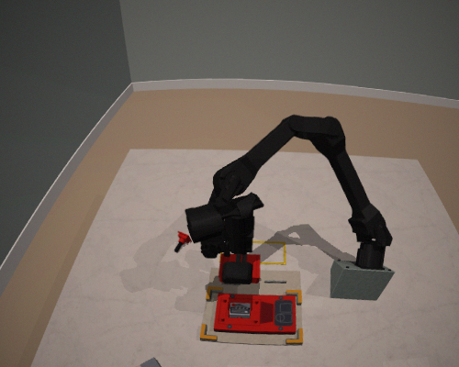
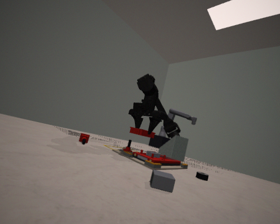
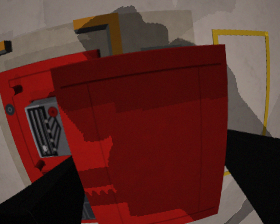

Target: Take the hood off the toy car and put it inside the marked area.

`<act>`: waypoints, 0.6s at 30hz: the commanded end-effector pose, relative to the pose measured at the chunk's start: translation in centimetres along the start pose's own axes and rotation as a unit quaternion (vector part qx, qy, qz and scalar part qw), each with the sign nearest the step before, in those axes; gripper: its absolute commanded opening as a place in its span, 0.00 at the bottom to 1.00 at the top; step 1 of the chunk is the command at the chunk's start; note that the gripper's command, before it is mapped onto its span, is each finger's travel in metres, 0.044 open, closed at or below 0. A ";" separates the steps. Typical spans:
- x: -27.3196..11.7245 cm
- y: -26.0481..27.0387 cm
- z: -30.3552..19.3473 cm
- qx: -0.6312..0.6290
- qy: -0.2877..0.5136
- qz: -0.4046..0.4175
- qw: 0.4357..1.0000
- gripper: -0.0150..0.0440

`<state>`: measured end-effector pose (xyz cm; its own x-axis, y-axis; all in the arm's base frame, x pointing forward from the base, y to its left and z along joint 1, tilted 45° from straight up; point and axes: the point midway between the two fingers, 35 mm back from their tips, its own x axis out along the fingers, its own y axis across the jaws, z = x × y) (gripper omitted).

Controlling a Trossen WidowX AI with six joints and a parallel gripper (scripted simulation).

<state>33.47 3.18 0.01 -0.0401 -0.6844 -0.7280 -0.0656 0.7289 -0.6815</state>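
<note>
The red hood is a flat panel held in the air. My gripper is shut on it, with one black finger at each side. The toy car sits below without its hood, its grey engine block exposed. In the top view the hood shows behind the car. The marked area is a yellow outline on the table, partly hidden by arm and hood.
The car stands on a pale board with orange corner brackets. A black post stands upright at its back. A small red part, a grey block and a black wheel lie on the table.
</note>
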 end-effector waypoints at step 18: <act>-0.6 -8.1 -1.2 0.005 -0.006 -0.002 1.000 0.25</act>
<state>32.99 -1.78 5.12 -0.0361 -0.6854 -0.7273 -0.0574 0.7280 -0.6832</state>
